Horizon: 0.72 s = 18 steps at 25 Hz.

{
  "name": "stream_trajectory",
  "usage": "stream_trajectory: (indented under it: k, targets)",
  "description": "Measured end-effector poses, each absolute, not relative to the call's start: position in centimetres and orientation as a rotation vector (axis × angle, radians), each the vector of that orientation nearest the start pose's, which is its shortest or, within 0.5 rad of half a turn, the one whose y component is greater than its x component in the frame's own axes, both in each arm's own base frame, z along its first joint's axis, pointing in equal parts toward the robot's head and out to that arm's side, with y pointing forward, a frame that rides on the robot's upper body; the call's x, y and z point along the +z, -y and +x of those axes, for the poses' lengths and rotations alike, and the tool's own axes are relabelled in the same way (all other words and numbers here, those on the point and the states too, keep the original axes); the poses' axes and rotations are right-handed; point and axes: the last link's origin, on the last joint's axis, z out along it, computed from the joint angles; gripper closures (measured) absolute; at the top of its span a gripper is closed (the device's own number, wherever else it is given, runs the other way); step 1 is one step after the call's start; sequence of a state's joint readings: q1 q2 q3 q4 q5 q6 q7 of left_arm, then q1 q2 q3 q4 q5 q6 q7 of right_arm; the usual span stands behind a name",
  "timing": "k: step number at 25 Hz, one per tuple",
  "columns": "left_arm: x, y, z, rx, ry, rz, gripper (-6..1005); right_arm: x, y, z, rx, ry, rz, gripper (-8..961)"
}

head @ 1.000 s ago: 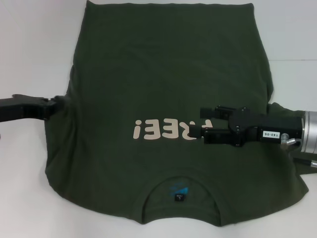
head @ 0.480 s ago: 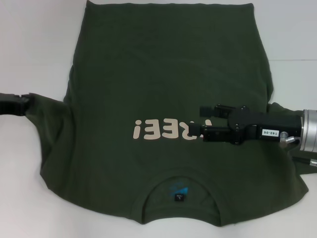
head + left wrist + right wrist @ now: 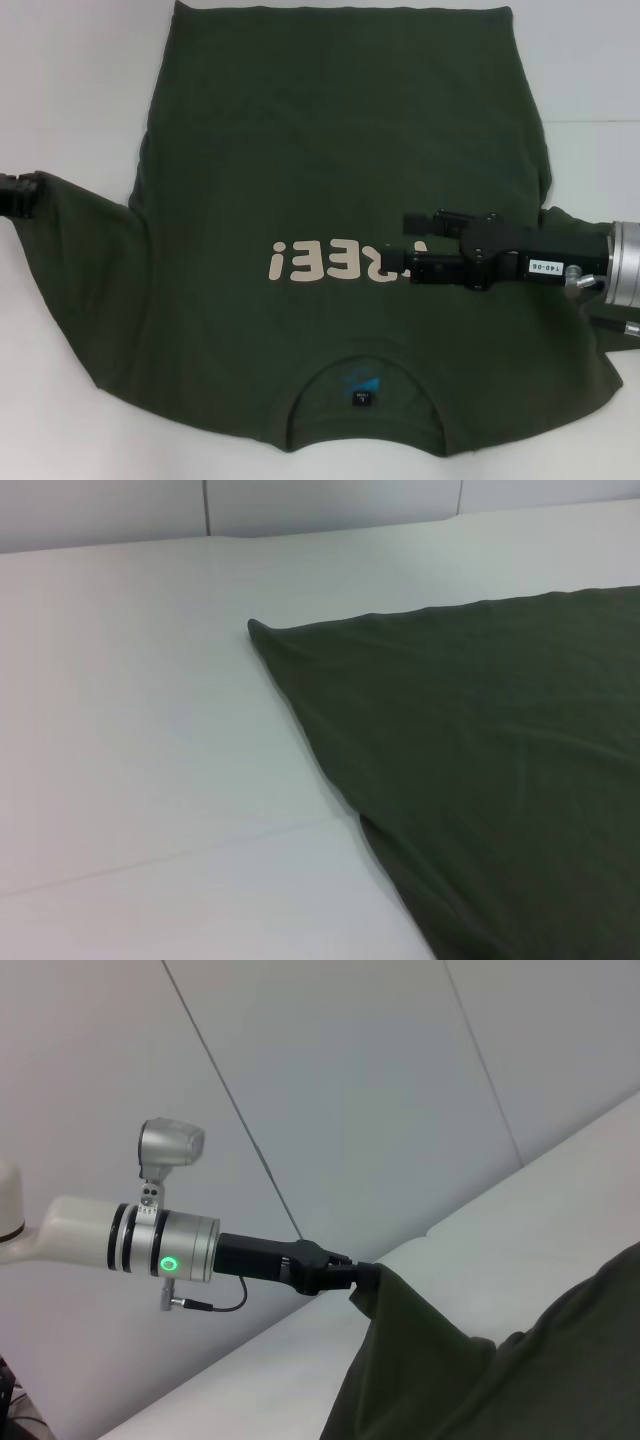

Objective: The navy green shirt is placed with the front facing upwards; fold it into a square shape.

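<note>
**Sleeve Pulled Out at the Left Edge**

On the white table [image 3: 70, 80], the navy green shirt [image 3: 330, 150] lies front up. The head view and the right wrist view show the left gripper [image 3: 345, 1278] clamped on the sleeve. The right gripper [image 3: 405, 262] hovers over the lettering, jaws apart.

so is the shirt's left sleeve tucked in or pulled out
Pulled out: the left tool holds the sleeve tip of the navy green shirt, stretched sideways over the table.
</note>
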<state>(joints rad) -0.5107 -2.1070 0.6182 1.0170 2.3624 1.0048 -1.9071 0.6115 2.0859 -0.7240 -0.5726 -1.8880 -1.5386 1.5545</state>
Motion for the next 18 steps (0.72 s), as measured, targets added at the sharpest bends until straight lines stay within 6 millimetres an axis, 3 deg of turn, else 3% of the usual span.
stream_trajectory:
  k: [11,18]
  targets:
    - [9.3,-38.1,-31.8,-0.164,0.946,-2.052,985,-1.5,-34.6,22.8,0.907,-0.857,-2.708,40]
    - [9.3,-37.3,-30.5,-0.187,0.961,-2.134,986,-1.7,-34.5,22.9,0.912,-0.873,-2.708,41]
